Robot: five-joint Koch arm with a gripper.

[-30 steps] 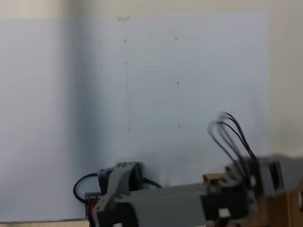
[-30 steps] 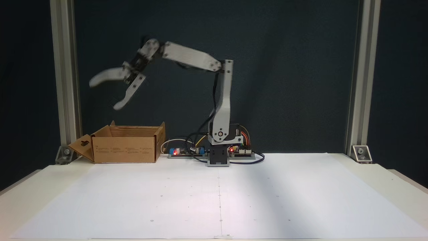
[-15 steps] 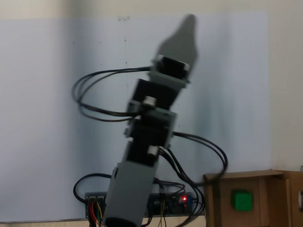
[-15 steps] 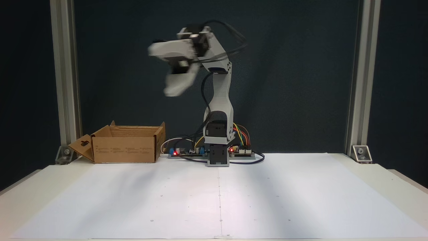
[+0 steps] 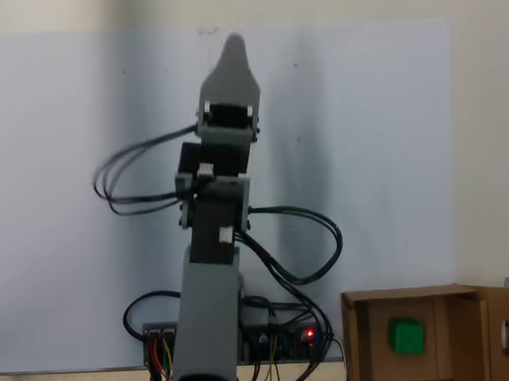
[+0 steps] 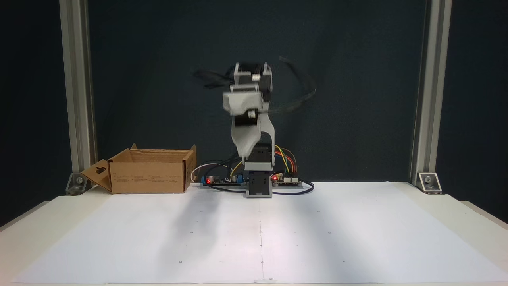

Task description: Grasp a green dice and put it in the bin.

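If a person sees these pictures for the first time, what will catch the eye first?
First the grey arm, standing tall at the middle of the table's far edge, its gripper stretched out over the white sheet. Next the green dice, bright inside the brown bin at the lower right of a fixed view. Red lights glow on the boards at the arm's foot.

green dice (image 5: pixel 406 336) in cardboard bin (image 5: pixel 360 337), upright

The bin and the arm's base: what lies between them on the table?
In a fixed view, between the bin and the arm's base lie looping cables and a circuit board with a red light.
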